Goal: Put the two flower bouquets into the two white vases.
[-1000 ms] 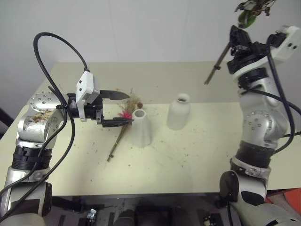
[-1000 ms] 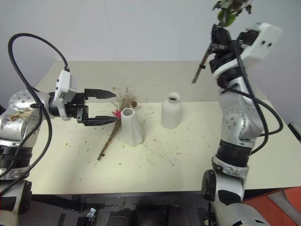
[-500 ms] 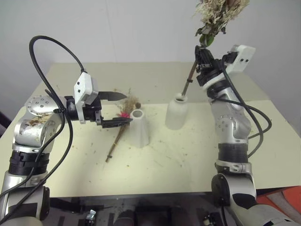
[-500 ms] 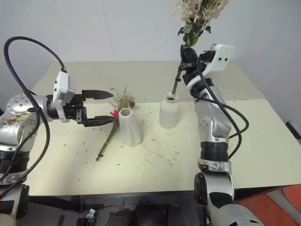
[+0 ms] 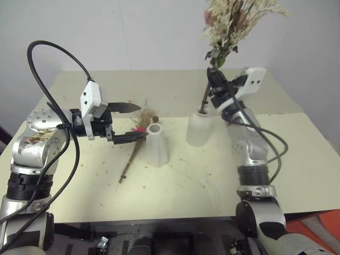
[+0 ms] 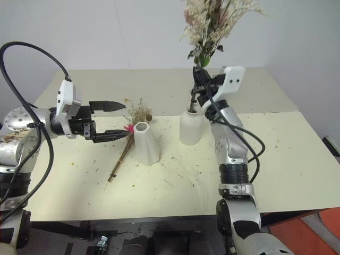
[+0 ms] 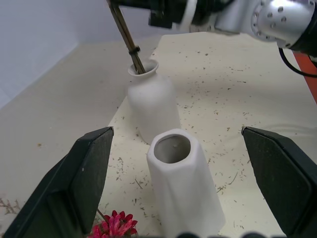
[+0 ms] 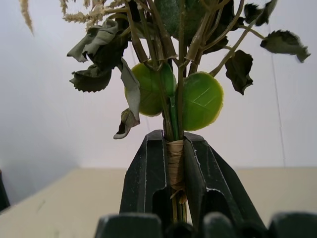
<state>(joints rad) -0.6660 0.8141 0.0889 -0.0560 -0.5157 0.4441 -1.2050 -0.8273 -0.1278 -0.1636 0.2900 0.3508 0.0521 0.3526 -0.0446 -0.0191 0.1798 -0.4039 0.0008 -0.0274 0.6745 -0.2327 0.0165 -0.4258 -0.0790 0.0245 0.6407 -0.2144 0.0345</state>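
Halfway, at best: on the cream counter (image 5: 175, 191) the dry-grass bouquet (image 5: 136, 147) with its bright pink daisy lies flat, its stem end toward the near edge and its head up against the far-left side of the tapered vase (image 5: 156, 144), whose mouth stands empty. The left claw (image 5: 127, 122) hangs just beside that vase with its two black fingers (image 7: 81, 179) spread wide and nothing between them; seen from the wrist, the tapered vase stands in the gap ahead and the pink daisy sits low by one finger, neither one touched. A little farther back and to the right, the rounder vase (image 5: 198, 128) takes the stems of the rose bouquet (image 5: 234, 24), which rises tall above it. The right claw (image 5: 214, 86) is clamped together on the bound stems just above the vase's neck, so this bouquet is entered but, by the look of it, not yet let go. Left to do, it seems: release the roses, then lift the grasses and stand them in the tapered vase.
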